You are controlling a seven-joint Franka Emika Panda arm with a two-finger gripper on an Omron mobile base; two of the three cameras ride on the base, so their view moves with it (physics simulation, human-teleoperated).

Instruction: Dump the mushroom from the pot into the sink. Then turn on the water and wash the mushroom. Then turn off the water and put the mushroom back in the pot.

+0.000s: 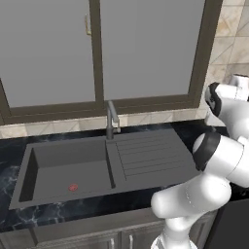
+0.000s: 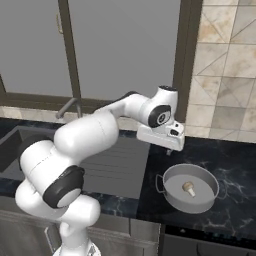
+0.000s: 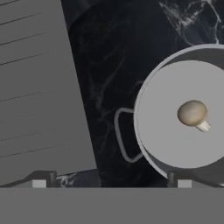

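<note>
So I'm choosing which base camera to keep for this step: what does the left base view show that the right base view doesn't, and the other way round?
Left base view alone: the sink's basin floor with its red drain mark, all empty of water, and the faucet seen whole.

Right base view alone: the pot on the dark counter right of the sink, the mushroom lying inside it, and the hand hovering above the pot's left rim, touching nothing.

Both: the ribbed drainboard, the window, the marbled counter and the arm.
</note>
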